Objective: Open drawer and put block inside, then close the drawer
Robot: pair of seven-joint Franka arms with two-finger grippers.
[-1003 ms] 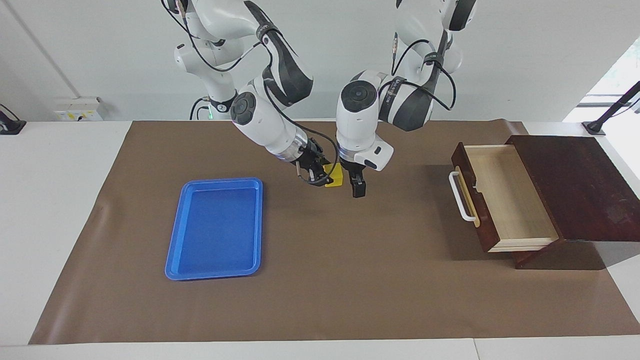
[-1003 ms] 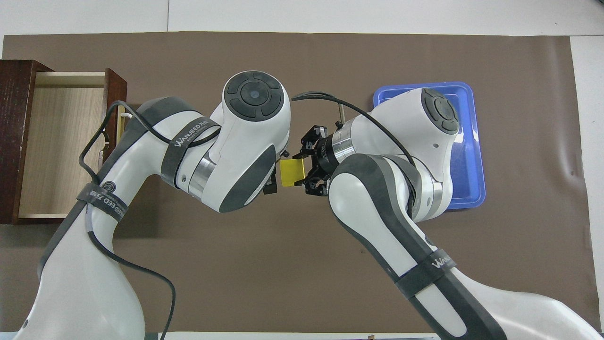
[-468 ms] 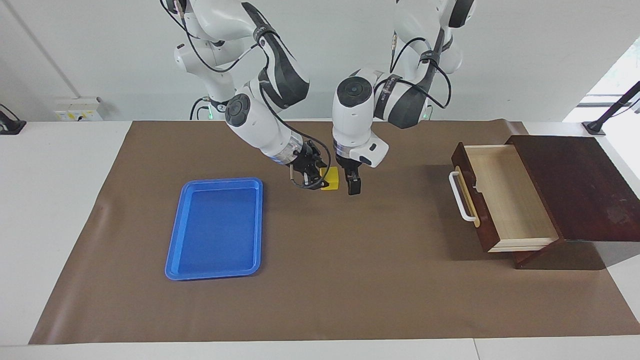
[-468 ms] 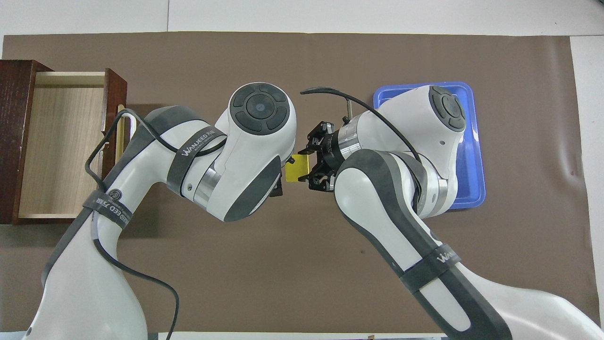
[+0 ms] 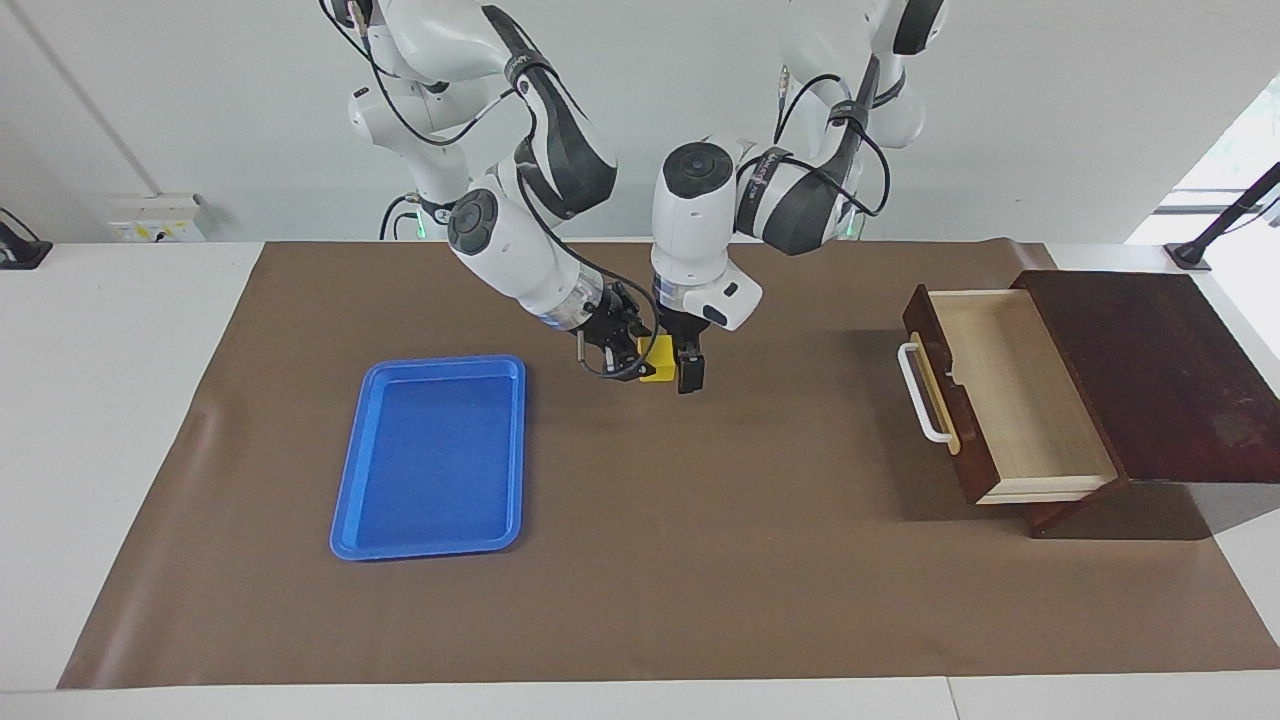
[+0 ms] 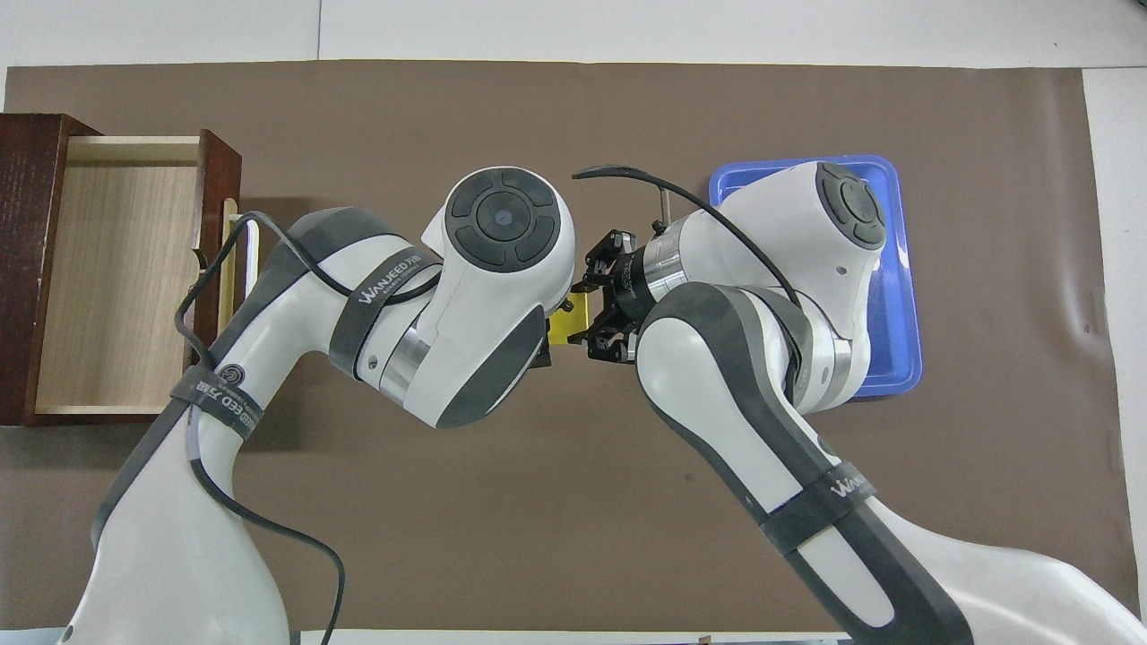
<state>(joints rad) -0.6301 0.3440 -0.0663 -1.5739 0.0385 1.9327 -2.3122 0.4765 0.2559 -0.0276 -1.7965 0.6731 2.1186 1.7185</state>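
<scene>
- Since the earlier frame, left gripper has closed in on the yellow block, jaws spread.
- Right gripper clamps the block above brown mat.
- Drawer stands open; blue tray; white wall.

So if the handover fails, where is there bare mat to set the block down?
Bare brown mat lies between the blue tray and the open drawer, and along the edge farthest from the robots. It is crowded mid-table, where the right end effector holds the block up with the left end effector at it.
</scene>
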